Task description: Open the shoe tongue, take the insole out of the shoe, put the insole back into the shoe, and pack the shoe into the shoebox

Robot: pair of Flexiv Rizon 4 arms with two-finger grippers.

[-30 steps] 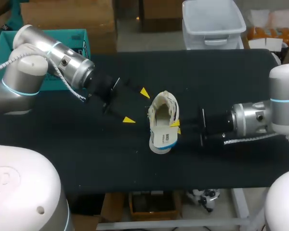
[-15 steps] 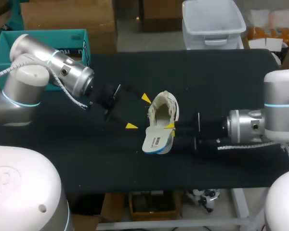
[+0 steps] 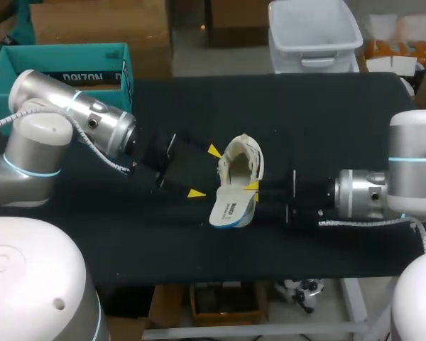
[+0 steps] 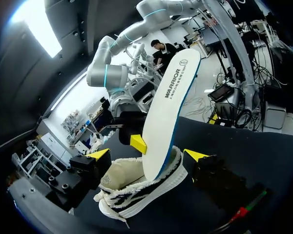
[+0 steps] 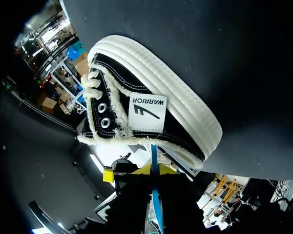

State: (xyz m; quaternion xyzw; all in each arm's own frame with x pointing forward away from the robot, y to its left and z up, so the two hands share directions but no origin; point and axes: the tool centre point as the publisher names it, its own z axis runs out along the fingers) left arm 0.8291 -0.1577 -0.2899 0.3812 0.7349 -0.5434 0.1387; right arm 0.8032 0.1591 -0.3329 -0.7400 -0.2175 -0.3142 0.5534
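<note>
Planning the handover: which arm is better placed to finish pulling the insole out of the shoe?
Right. The right jaws are shut on the insole, which sticks out of the shoe; the left jaws stand open beside the shoe.

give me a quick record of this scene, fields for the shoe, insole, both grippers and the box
shoe: middle of the black table
insole: partly out of the shoe, one end inside
right gripper: shut on the insole
left gripper: open, beside the shoe, holding nothing
shoebox: teal, far left, behind the left arm
</note>
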